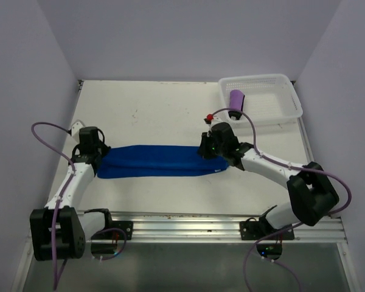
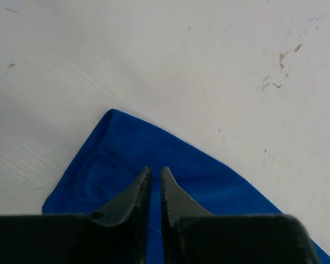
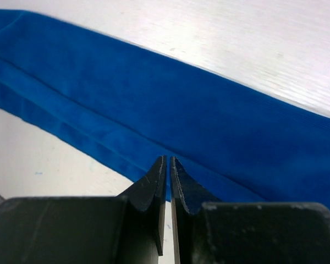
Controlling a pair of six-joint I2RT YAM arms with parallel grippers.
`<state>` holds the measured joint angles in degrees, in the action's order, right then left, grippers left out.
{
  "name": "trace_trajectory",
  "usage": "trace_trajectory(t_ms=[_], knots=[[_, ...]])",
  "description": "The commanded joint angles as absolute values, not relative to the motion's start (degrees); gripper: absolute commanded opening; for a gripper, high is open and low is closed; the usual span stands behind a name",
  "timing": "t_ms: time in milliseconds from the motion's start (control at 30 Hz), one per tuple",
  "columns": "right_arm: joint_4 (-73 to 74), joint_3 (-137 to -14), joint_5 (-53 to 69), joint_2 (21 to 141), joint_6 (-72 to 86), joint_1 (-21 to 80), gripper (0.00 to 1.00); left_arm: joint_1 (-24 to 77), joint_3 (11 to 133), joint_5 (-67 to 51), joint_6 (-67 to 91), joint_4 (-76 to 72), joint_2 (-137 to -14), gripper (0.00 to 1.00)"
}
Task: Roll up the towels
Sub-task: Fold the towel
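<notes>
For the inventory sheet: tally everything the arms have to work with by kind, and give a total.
Towels: 2 (blue towel laid out in a long strip, purple towel rolled up)
Baskets: 1 (white basket, with the purple towel inside)
Total: 3

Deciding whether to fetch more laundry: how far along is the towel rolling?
Done: the purple towel sits rolled in the basket. In hand: the blue towel lies folded into a long flat strip, left gripper at one end, right gripper at the other, jaws nearly together. To do: rolling it up; no roll has started.
</notes>
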<state>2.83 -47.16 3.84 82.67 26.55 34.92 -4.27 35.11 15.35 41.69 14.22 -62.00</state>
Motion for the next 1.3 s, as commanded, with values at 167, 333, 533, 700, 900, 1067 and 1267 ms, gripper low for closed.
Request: trace_trajectory(t_ms=[167, 333, 533, 700, 900, 1067, 1267], knots=[[-1.4, -60.4, 5.2, 94.3, 26.5, 40.8, 0.1, -4.7, 46.0, 1.5, 33.0, 9.7, -77.2, 0.0], [-1.6, -67.8, 7.2, 102.5, 27.9, 43.7, 0.08, -4.6, 46.1, 0.3, 33.4, 8.1, -82.9, 0.0], [2.0, -78.3, 7.6, 112.4, 27.8, 47.6, 0.1, -4.6, 50.8, -4.7, 33.7, 10.5, -91.7, 0.0], [3.4, -81.6, 7.8, 116.4, 27.7, 49.5, 0.12, -4.5, 52.2, -3.1, 33.1, 12.5, -95.7, 0.0], [4.2, -81.6, 7.7, 118.2, 27.8, 51.2, 0.13, -4.5, 54.1, -1.5, 33.7, 15.5, -98.7, 0.0], [4.5, -80.7, 7.1, 118.7, 27.7, 52.0, 0.14, -4.6, 54.3, -0.3, 34.3, 16.3, -98.2, 0.0], [5.4, -80.2, 6.8, 118.9, 27.3, 52.6, 0.14, -4.6, 54.7, 1.6, 34.5, 17.2, -98.2, 0.0]])
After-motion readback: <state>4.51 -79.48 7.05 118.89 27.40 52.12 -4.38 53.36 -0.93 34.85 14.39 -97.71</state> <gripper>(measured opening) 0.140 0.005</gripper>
